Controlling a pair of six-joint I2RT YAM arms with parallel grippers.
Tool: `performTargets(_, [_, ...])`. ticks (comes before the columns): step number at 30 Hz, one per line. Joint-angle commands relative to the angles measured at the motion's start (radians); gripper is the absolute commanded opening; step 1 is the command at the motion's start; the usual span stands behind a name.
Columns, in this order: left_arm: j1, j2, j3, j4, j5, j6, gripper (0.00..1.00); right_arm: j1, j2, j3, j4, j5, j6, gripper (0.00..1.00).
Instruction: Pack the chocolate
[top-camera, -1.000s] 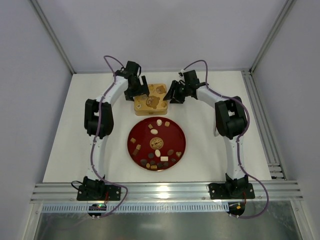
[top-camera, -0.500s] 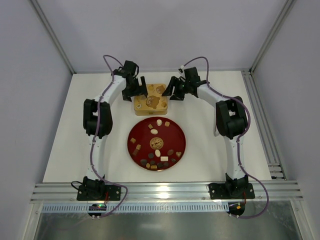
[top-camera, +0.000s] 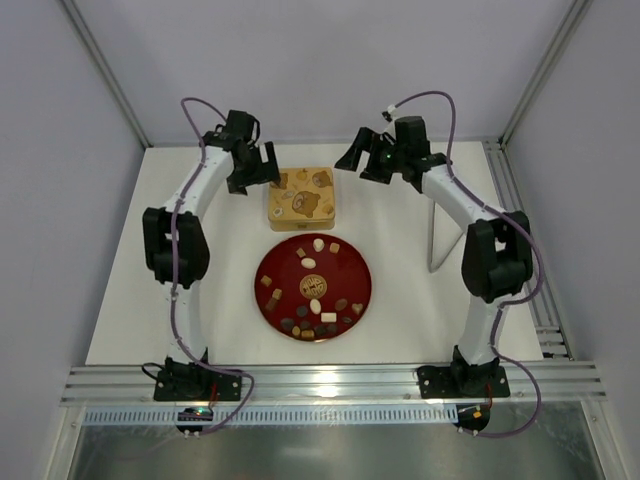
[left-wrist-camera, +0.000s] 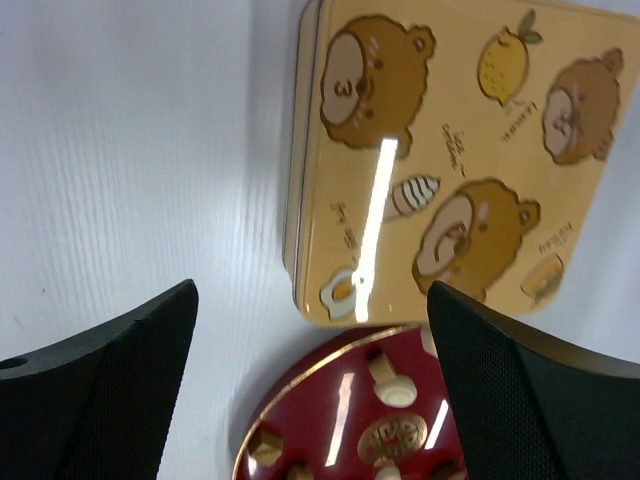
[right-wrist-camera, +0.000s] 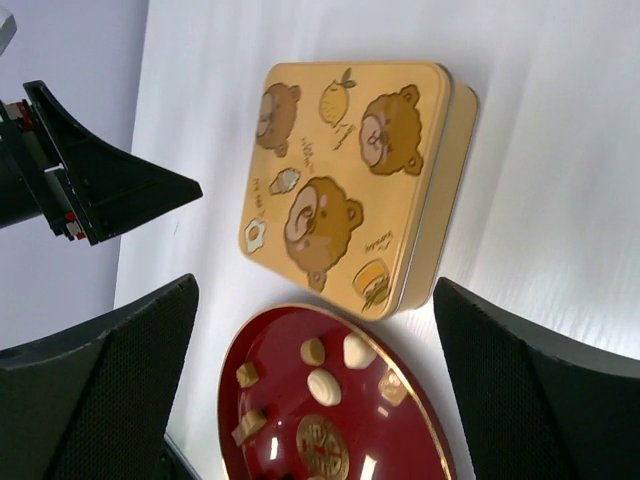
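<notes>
The left claw (left-wrist-camera: 312, 292) hangs above the table (top-camera: 130, 300) at the far left, fingers spread wide and empty. Just right of it lies the gold box (top-camera: 300, 197), its bear-printed lid on. Nearer, the red plate (top-camera: 345, 270) holds all the chocolate (top-camera: 316, 306): loose pieces at the far side, a tight row along the near rim. Each piece looks light, hard and smooth, so likely to slip or scuff. A gentle pinch across the short sides suits them, lone pieces first. Just right of the box, the right claw (right-wrist-camera: 315, 285) hovers, also wide apart and holding nothing.
</notes>
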Motion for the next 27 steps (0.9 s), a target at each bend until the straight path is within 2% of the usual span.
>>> performTargets(1, [-0.003, -0.199, -0.112, 0.035, 0.034, 0.007, 0.93, 0.001, -0.207, -0.087, 0.028, 0.069, -0.050, 1.00])
performTargets(4, [-0.005, -0.345, -0.276, 0.078, 0.062, -0.004, 0.93, -0.002, -0.327, -0.197, 0.022, 0.136, -0.081, 1.00])
performTargets(14, [-0.020, -0.891, -0.730, 0.148, 0.088, 0.014, 0.93, -0.001, -0.887, -0.582, -0.048, 0.331, -0.182, 1.00])
performTargets(20, [-0.020, -1.100, -0.848, 0.141, 0.085, 0.017, 0.94, -0.001, -1.098, -0.687, -0.151, 0.387, -0.219, 1.00])
performTargets(27, [-0.020, -1.157, -0.893, 0.135, 0.105, 0.008, 0.94, -0.001, -1.174, -0.739, -0.150, 0.422, -0.219, 1.00])
